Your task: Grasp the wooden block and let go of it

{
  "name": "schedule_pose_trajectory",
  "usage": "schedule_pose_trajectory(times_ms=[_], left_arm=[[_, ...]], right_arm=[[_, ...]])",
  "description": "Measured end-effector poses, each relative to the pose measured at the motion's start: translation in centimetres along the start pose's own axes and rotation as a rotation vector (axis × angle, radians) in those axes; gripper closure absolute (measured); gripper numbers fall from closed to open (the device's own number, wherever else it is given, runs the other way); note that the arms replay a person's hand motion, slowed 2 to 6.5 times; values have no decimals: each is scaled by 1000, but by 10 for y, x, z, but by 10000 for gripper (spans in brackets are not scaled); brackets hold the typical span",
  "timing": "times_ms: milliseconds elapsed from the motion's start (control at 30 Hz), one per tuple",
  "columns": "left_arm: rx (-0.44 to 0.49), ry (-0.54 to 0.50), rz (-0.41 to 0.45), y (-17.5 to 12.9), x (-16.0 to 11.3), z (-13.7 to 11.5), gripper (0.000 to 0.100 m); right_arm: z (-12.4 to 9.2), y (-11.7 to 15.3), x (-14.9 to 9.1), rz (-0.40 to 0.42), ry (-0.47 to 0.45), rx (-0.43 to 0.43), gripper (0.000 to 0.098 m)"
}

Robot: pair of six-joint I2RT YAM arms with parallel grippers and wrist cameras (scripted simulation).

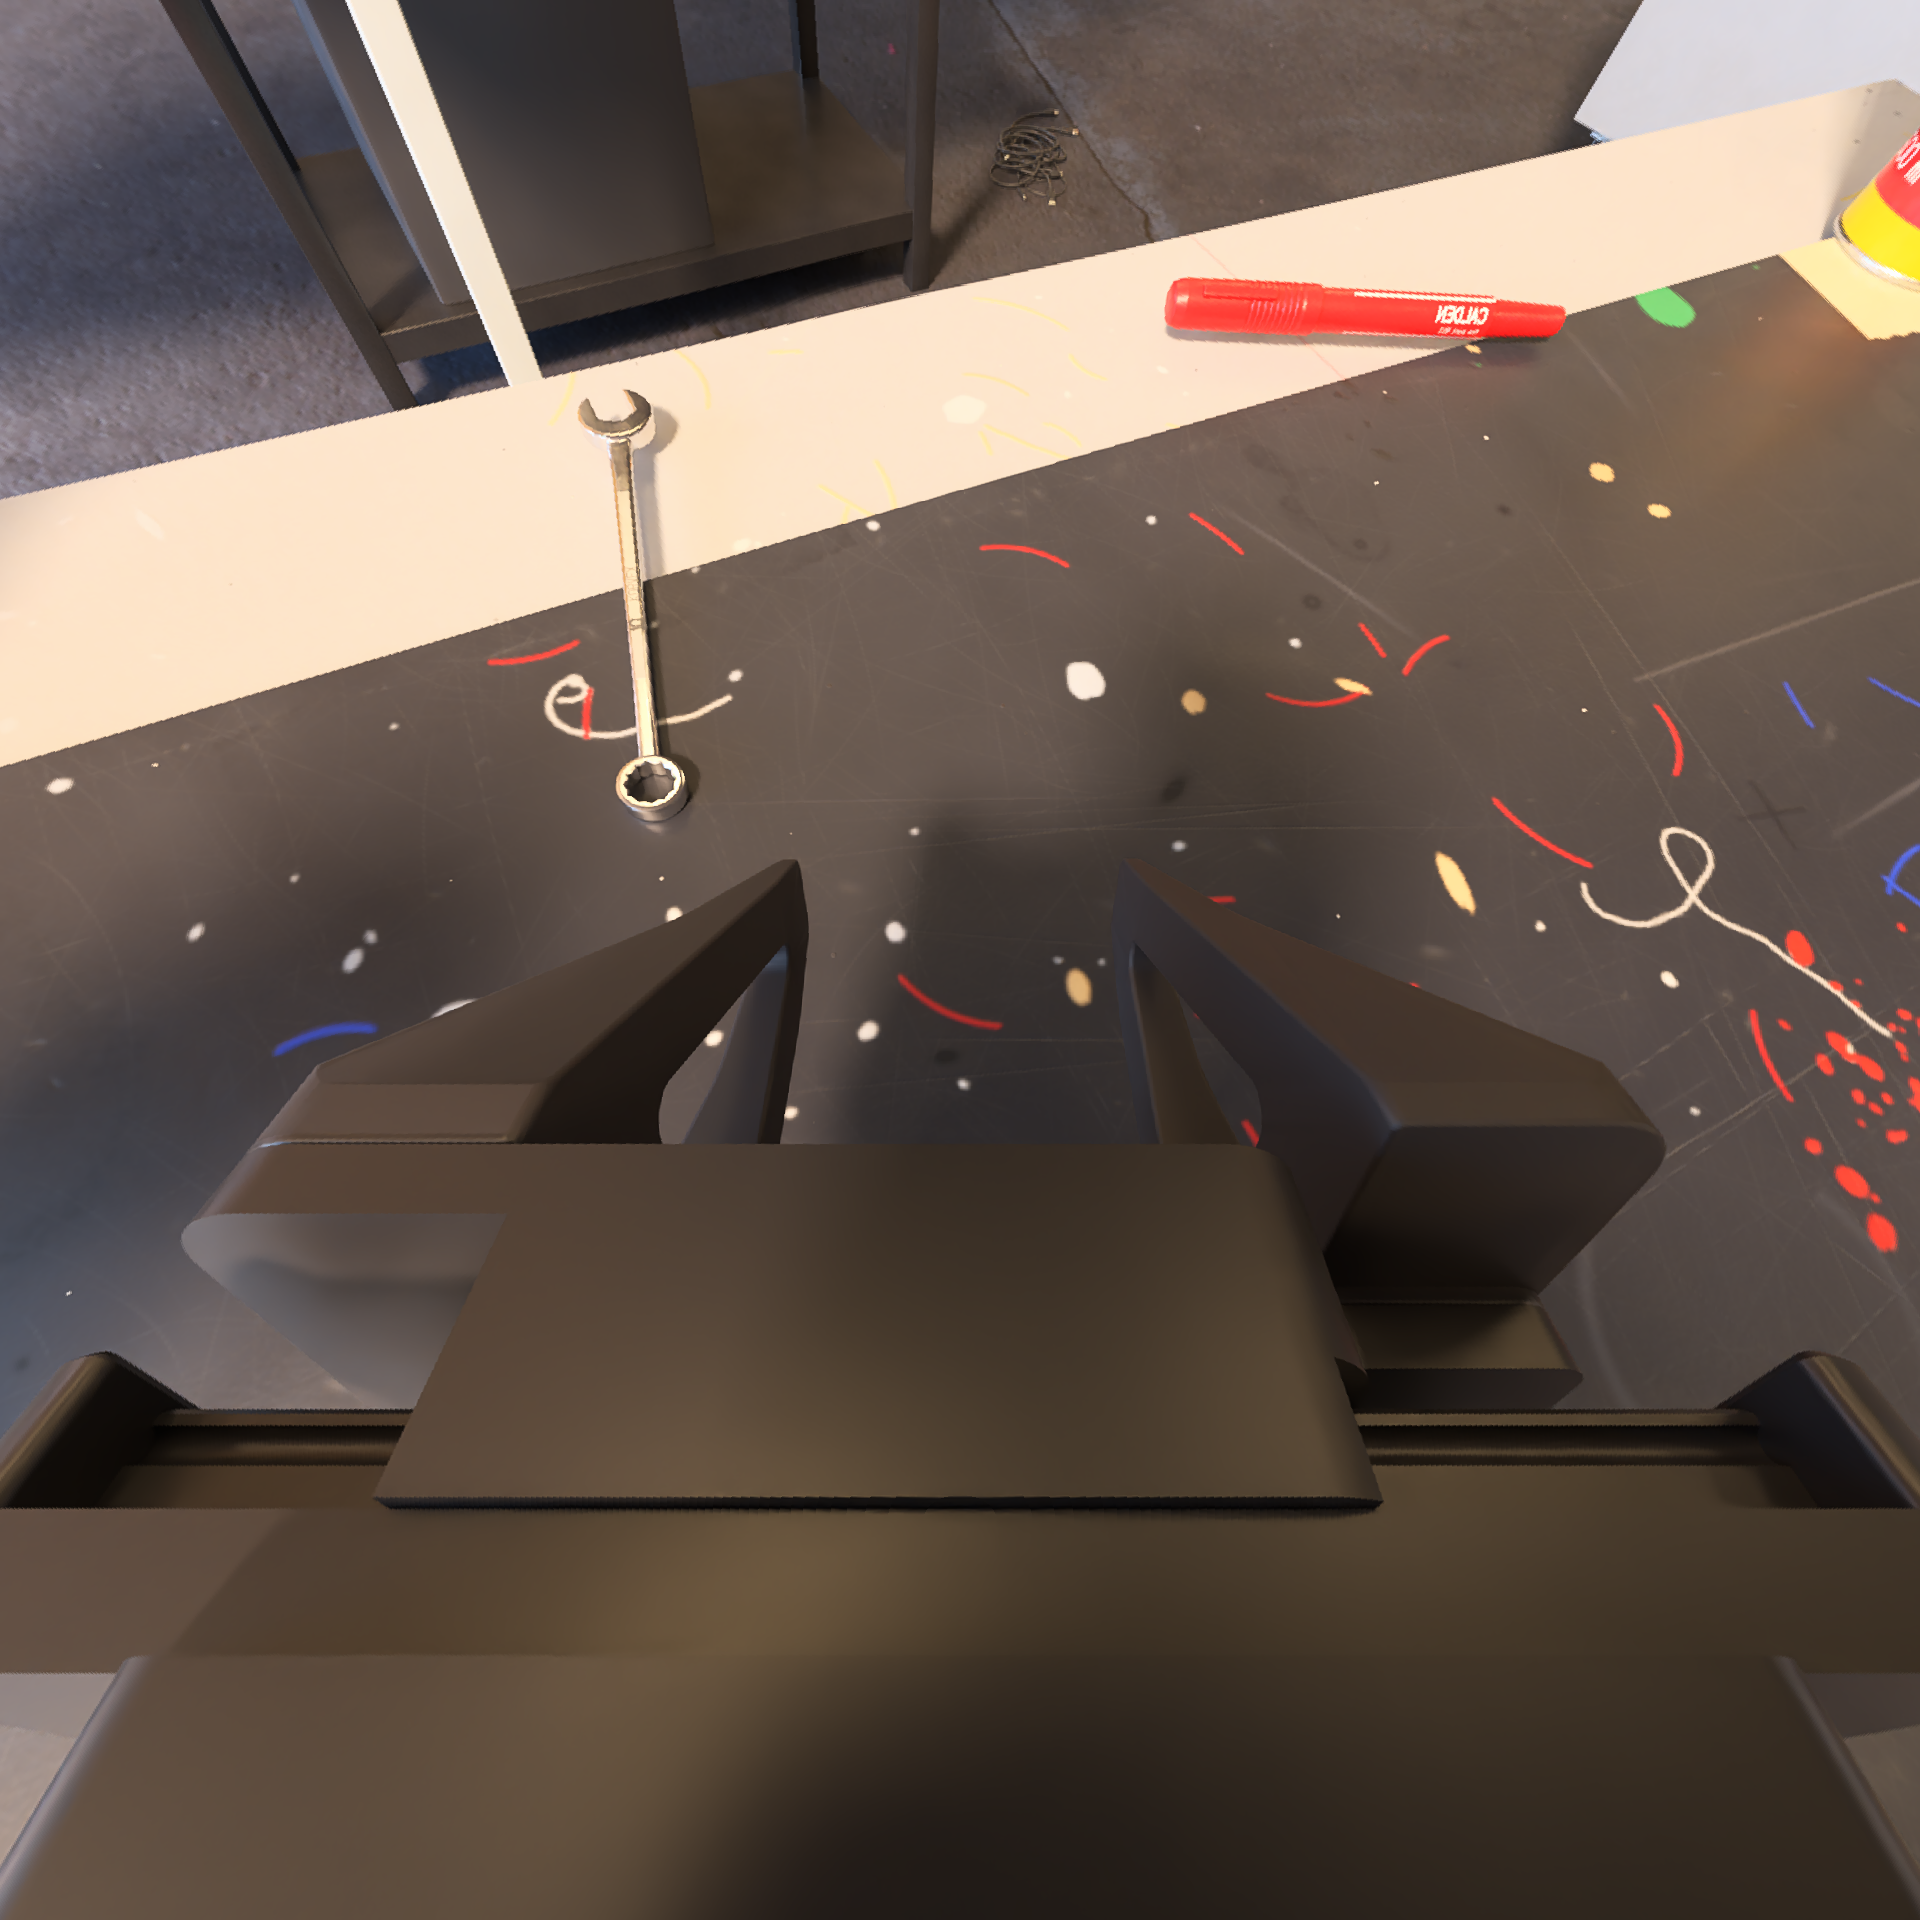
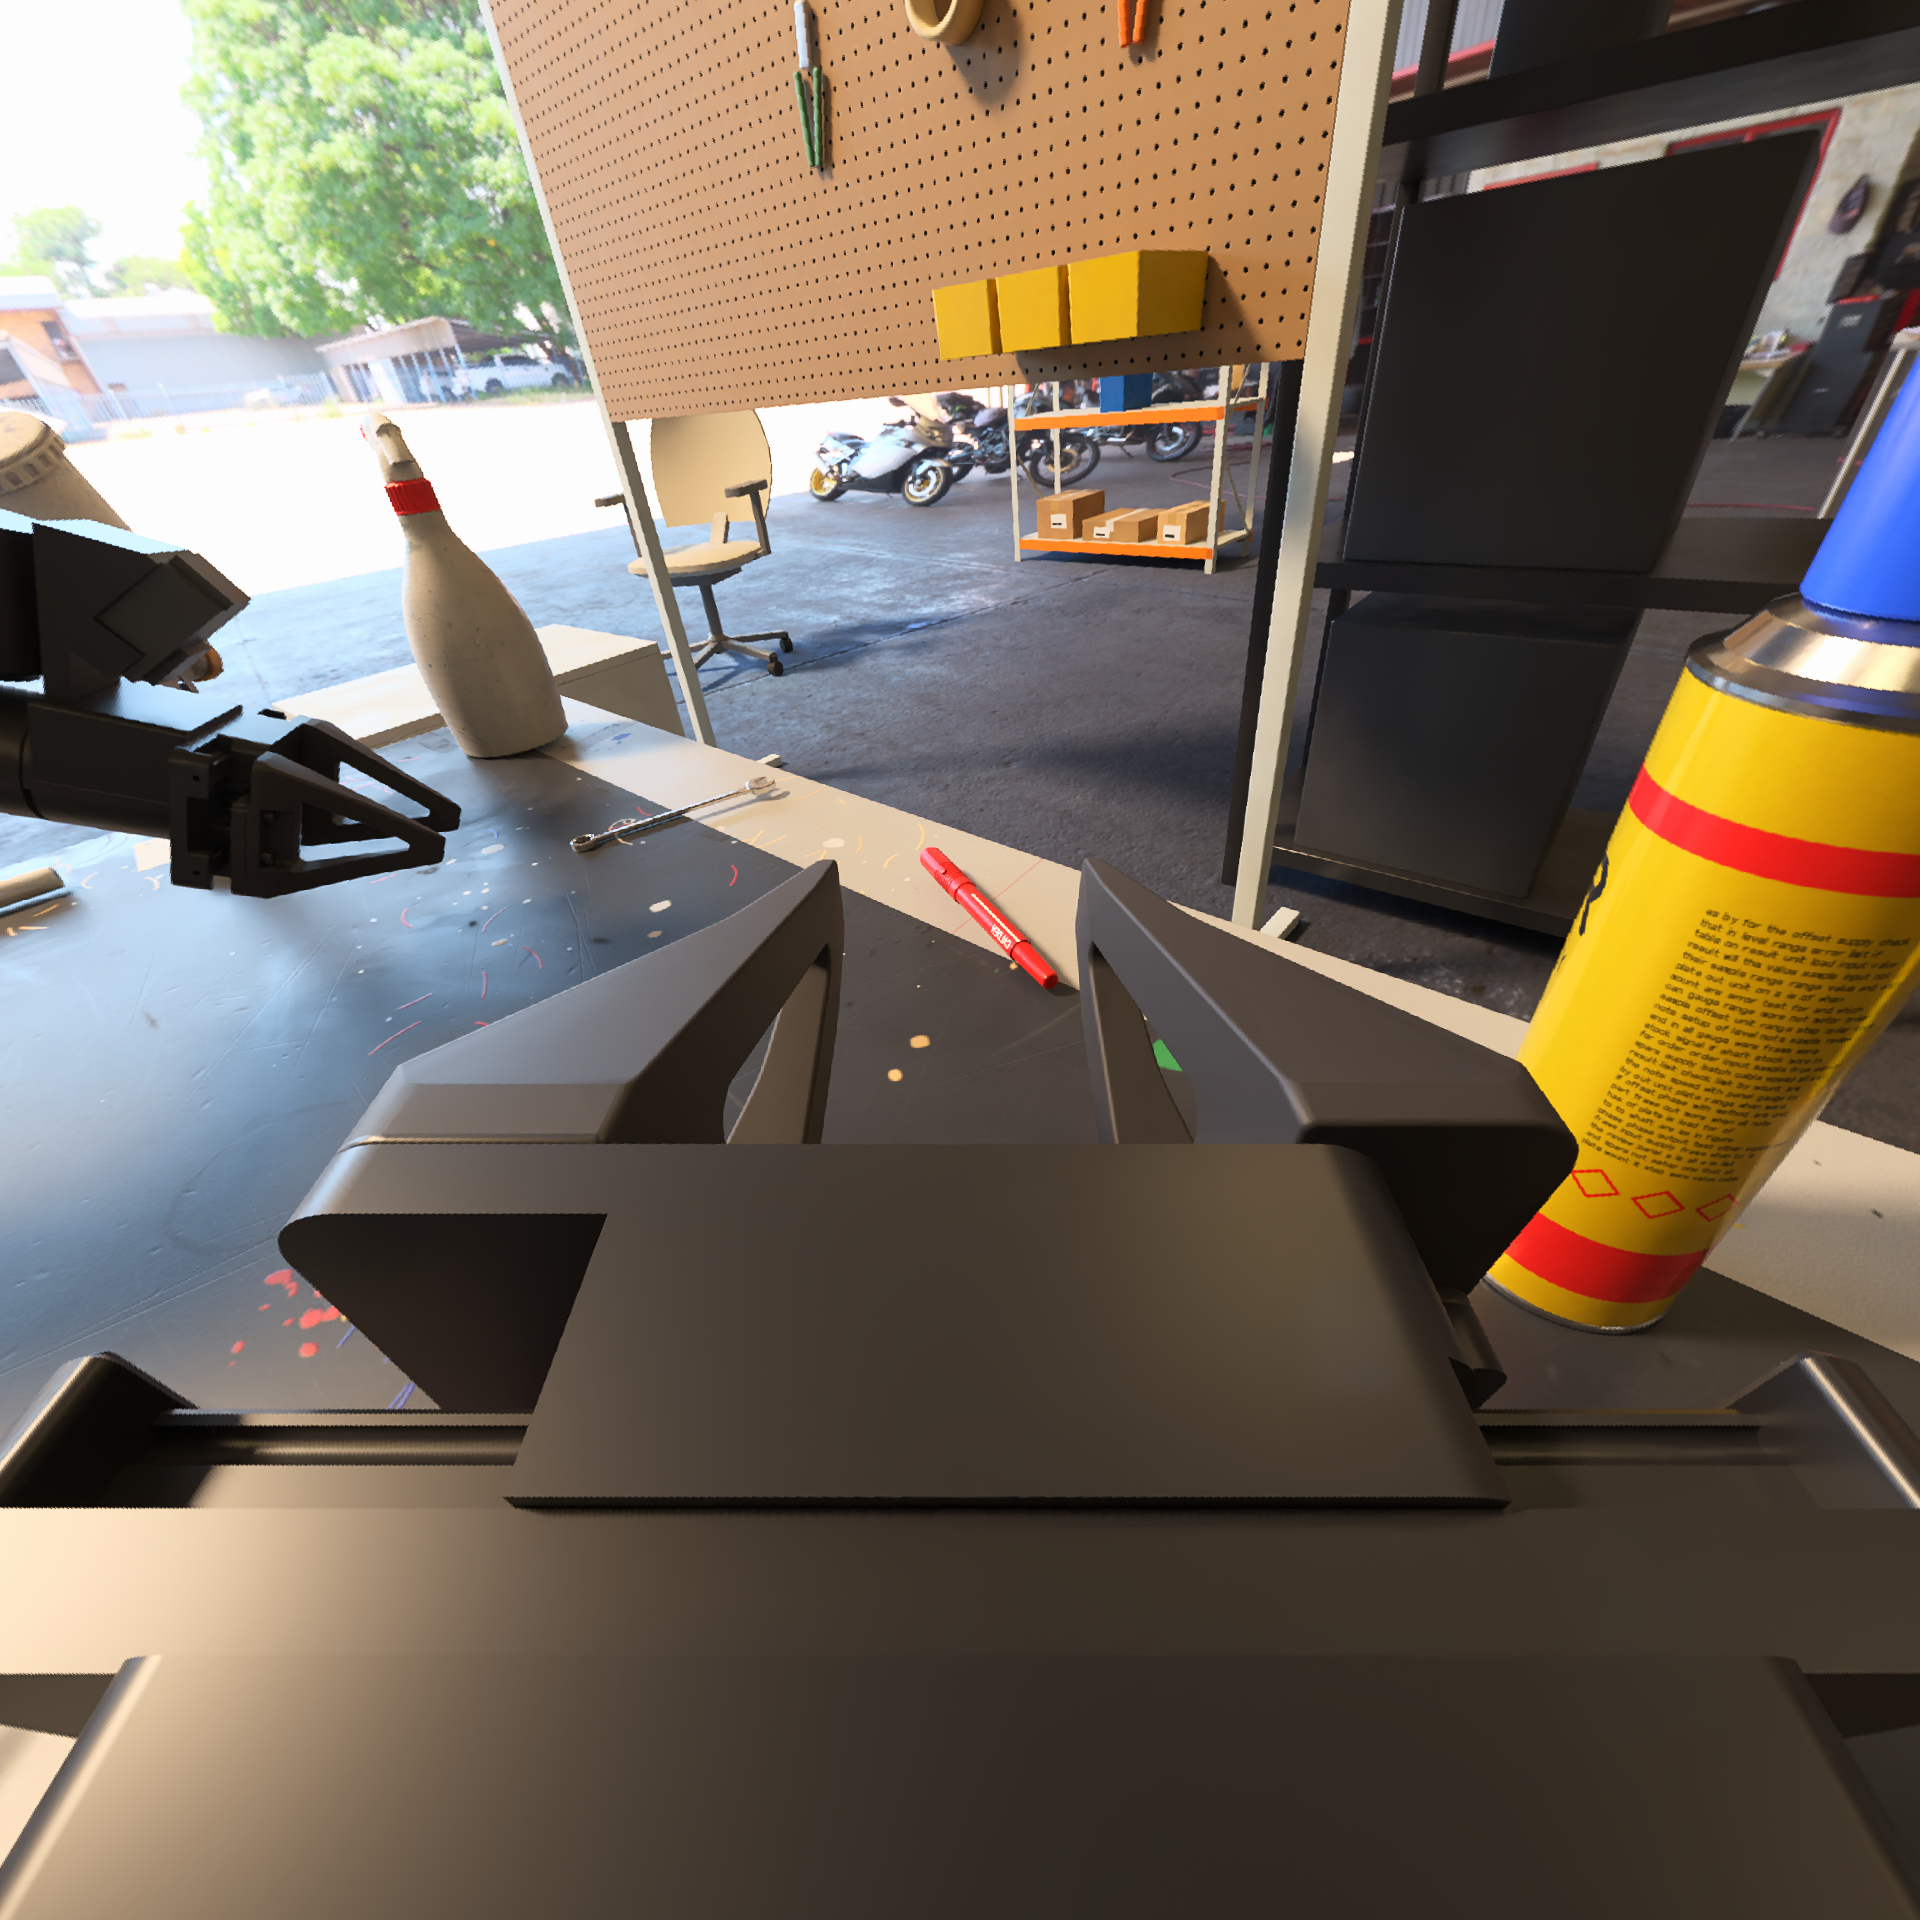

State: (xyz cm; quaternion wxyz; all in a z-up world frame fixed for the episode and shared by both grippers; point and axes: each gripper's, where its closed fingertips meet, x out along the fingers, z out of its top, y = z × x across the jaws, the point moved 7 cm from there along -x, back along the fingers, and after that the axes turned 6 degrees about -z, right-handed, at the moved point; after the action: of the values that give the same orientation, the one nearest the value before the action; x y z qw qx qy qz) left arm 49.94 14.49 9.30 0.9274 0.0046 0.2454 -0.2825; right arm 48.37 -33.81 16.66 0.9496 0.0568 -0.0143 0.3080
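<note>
No wooden block shows in either view. My left gripper (image 1: 964,873) is open and empty, held low over the dark paint-flecked mat (image 1: 1143,727). It also shows in the right wrist view (image 2: 442,831), at the left above the mat. My right gripper (image 2: 958,873) is open and empty, hovering over the mat's right part (image 2: 312,1039), with a yellow spray can (image 2: 1714,987) close beside its right finger.
A steel wrench (image 1: 636,603) (image 2: 675,816) lies across the mat's far edge. A red marker (image 1: 1361,309) (image 2: 987,920) lies near that edge. The spray can's base (image 1: 1886,218) is at the far right. A bowling pin (image 2: 468,634) stands at the back left. A pegboard (image 2: 914,187) rises behind the table.
</note>
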Motion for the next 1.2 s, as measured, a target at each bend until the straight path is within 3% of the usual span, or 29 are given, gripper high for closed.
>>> schedule_pose_trajectory(times_ms=[967, 1067, 1200], left_arm=[[37, -18, 16, -4, -1, 1, 505], [55, -50, -9, -12, -4, 4, 505], [85, -100, -111, -33, -8, 14, 467]], right_arm=[[-4, 1, 2, -10, 25, -21, 593], [-6, 0, 2, -16, 31, -21, 593], [-6, -1, 2, -18, 32, -19, 593]])
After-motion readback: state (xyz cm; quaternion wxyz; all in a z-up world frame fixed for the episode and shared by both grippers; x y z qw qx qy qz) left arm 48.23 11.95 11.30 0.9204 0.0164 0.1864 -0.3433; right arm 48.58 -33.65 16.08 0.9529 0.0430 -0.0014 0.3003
